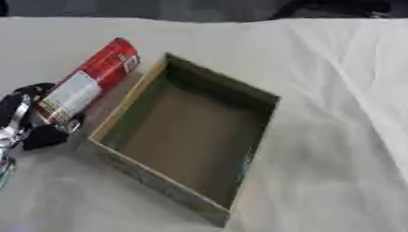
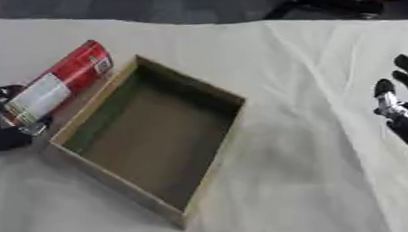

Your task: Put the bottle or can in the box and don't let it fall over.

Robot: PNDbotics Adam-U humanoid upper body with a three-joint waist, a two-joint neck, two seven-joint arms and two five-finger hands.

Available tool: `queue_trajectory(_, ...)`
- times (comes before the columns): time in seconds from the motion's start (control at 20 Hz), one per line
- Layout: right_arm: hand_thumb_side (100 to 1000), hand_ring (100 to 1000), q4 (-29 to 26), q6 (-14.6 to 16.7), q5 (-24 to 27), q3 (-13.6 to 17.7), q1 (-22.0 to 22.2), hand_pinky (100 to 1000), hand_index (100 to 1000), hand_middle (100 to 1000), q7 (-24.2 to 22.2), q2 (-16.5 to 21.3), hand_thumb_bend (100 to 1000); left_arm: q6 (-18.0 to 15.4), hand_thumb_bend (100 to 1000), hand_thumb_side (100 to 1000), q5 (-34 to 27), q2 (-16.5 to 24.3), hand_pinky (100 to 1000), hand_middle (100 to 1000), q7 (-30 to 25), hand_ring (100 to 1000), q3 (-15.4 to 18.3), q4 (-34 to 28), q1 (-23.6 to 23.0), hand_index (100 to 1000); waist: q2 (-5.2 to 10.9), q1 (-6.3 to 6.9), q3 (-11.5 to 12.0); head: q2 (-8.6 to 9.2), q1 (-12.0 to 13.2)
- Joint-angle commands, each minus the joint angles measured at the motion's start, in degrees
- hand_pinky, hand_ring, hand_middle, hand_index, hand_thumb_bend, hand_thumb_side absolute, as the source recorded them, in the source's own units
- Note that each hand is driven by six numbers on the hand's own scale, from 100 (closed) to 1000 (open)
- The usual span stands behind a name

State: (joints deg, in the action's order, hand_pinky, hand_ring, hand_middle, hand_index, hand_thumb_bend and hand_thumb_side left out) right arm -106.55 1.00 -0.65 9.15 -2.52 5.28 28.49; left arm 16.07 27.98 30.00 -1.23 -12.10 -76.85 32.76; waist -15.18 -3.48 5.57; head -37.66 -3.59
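We note a red can with a white label band, tilted sharply, its top leaning up and away toward the far left corner of the box and its lower end in our left hand. The left hand's fingers are curled round the can's lower part; the blur keeps us from telling how far they wrap. The can hangs just outside the box's left wall, near it, not yet over the opening. The box is a shallow open tray with olive-brown walls, empty inside, sitting askew on the white cloth that covers the table. Our right hand shows at the right edge, well apart from the box, fingers fairly straight and upward, holding nothing. On handling, we judge the can to be a rigid metal cylinder, smooth-skinned and likely slippery under the fingers, tall for its width and so prone to tip; whether it is full or empty we cannot tell, so its weight is a guess. A hold low on the body leaves the top free to swing; we would rather take it round the middle of the label band, bring it upright before lowering, set the base flat on the box floor away from the walls, and open the fingers only once it stands.
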Motion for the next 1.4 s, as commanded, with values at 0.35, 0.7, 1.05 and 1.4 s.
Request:
queue_trajectory(0.35, 641, 1000, -1.42, 0.04, 0.41, 0.63, -0.23, 574, 1000, 980, -0.04, 1.16, 100, 1.53, 115, 100, -3.85, -0.62, 100, 631, 5.65, 513, -1.12, 4.81, -1.67, 461, 0.91, -0.40, -0.17, 0.85, -0.06)
queue_trajectory(0.7, 640, 1000, -1.53, 0.07, 0.51, 0.71, -0.18, 573, 1000, 978, -0.02, 1.22, 100, 2.41, 100, 100, -5.78, 0.27, 100, 595, 11.80, 477, -1.14, 0.90, -0.94, 420, 1.21, -0.24, -0.18, 0.85, -0.08)
queue_trajectory(1.05, 637, 1000, -1.62, 0.07, 0.56, 0.80, -0.10, 573, 1000, 978, 0.07, 1.25, 100, 1.95, 100, 100, -4.49, 0.86, 100, 581, 14.86, 467, -0.68, -1.64, -0.25, 403, 1.31, -0.12, -0.25, 0.67, -0.22)
queue_trajectory(1.4, 639, 1000, -1.61, 0.00, 0.57, 0.81, -0.01, 573, 1000, 979, 0.04, 1.14, 100, 0.69, 100, 100, -2.00, 0.93, 100, 573, 19.18, 459, -0.04, -3.06, 0.62, 389, 1.33, -0.03, -0.28, 0.62, -0.32)
